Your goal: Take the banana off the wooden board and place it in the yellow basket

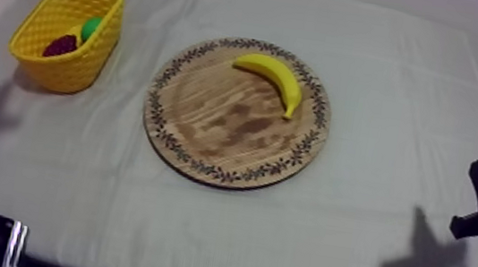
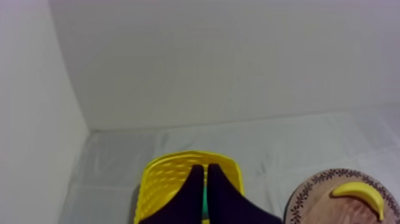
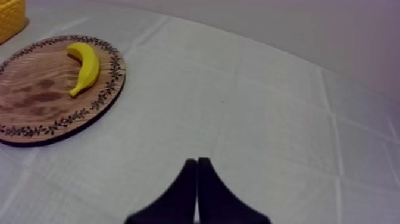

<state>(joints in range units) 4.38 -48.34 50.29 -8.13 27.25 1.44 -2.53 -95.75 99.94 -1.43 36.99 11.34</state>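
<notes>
Black fingers of the right gripper (image 3: 197,164) lie clenched together, empty, above bare grey-white worktop (image 3: 268,107). Left gripper (image 2: 205,170) fingers are likewise pressed together, empty, over the yellow lattice basket (image 2: 166,179). The curved yellow toy banana (image 1: 274,75) lies on the far right part of the round wooden board with a patterned rim (image 1: 206,135), well apart from both grippers. Risk: approaching with fingers clenched would shove the banana off the board; its smooth curve may also slip from a pinch.
</notes>
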